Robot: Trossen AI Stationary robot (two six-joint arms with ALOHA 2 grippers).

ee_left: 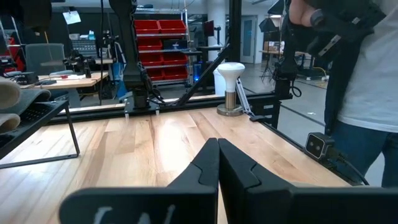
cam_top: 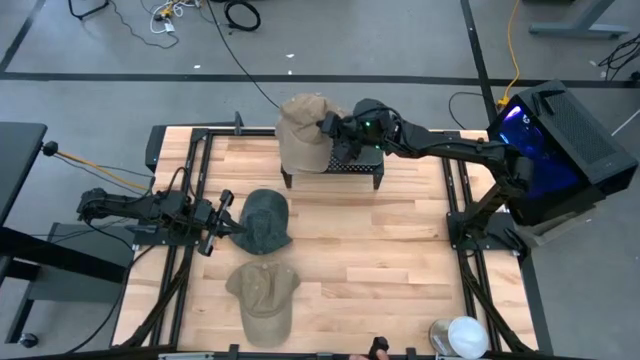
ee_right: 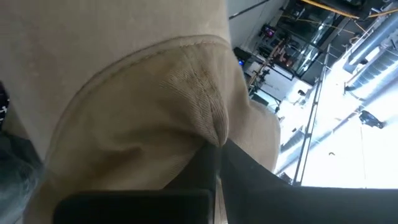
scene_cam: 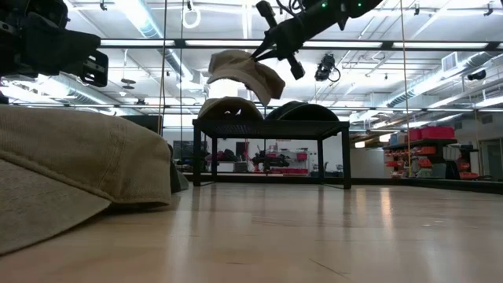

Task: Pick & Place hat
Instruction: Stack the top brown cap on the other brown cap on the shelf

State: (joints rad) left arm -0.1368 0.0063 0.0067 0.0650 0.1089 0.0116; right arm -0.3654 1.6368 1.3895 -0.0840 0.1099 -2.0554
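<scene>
From above, the right gripper point(cam_top: 327, 126) is clenched on a tan hat point(cam_top: 303, 131) and holds it over the near-left end of a small black rack point(cam_top: 352, 165) standing at the far side of the wooden table point(cam_top: 400, 250). The left gripper point(cam_top: 228, 226), pinched shut on nothing, hangs in the air well to the near-left of the rack, its tips above the edge of a dark green cap point(cam_top: 265, 221). A second tan cap point(cam_top: 264, 298) lies on the table nearer still, beyond the green one as seen from the rack.

At table height, the held hat point(scene_cam: 245, 72) hangs in the air above the rack point(scene_cam: 271, 130), clear of its top, pinched at the edge by the right gripper point(scene_cam: 258, 53). Two rounded caps rest on the rack beneath it. The near tan cap point(scene_cam: 75, 169) fills the foreground.

The left wrist camera shows its fingers point(ee_left: 208, 165) pressed together over bare wood, with a person point(ee_left: 357, 81) standing at the table's edge.

The right wrist camera shows tan cloth point(ee_right: 137, 93) gripped between its closed fingers point(ee_right: 208, 165).
</scene>
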